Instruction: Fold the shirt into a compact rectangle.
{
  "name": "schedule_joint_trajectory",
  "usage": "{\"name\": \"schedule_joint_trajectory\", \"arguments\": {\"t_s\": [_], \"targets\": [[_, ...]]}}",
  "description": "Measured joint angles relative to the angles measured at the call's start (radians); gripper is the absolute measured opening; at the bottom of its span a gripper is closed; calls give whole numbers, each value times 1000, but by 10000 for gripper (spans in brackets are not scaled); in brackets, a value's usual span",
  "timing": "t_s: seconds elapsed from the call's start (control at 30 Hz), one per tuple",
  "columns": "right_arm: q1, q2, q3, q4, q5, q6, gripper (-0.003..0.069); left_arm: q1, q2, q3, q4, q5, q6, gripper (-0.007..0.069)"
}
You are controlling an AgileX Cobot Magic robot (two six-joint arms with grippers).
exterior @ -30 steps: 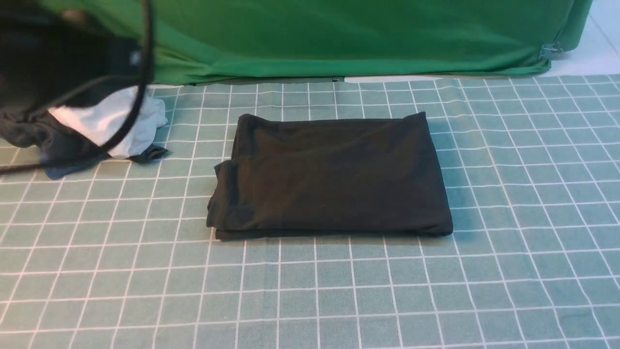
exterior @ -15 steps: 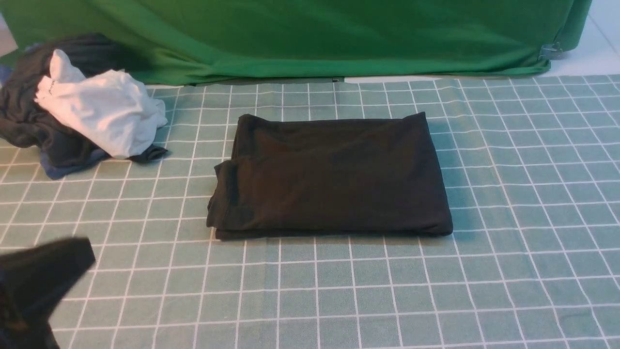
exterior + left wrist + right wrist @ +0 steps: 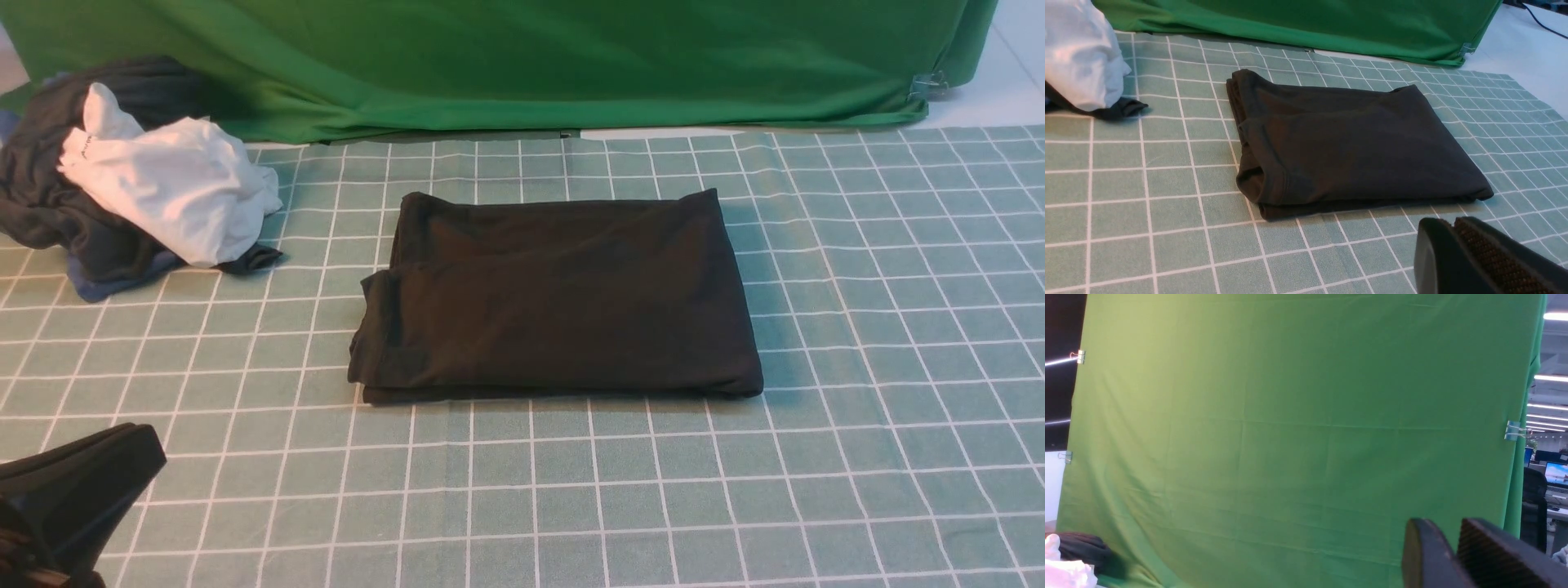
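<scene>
1. The shirt (image 3: 555,298) lay as a folded dark rectangle on the checked tablecloth (image 3: 857,457), with the green backdrop cloth (image 3: 571,65) hanging well behind it.
2. Its long axis ran across the robot's front, side to side; the layered, hemmed end (image 3: 1261,183) pointed toward the robot's left, while the smoother fold closed the opposite end.
3. The left gripper (image 3: 1453,234) sat low and on the robot's side of the shirt, off its near-left corner, apart from the fabric. Its jaws were pressed together with nothing between them.
4. The right gripper (image 3: 1457,543) was raised and aimed at the backdrop cloth, far from the shirt. A narrow gap showed between its fingers, and it held nothing.
5. Judged from this, the left arm was the nearer one; the shirt lay forward and to the right of that pincer.
6. A heap of other clothes (image 3: 122,196), white on dark, sat beyond the shirt's left end, well apart from it.
7. The fold looked essentially finished: any further tidying would likely begin at the uneven left end.
</scene>
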Motion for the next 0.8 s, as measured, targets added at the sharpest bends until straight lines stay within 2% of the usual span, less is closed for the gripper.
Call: {"name": "schedule_joint_trajectory", "arguments": {"t_s": [0.8], "targets": [[0, 0, 0, 0, 0, -1, 184, 0, 0, 0, 9, -4, 7, 11]]}}
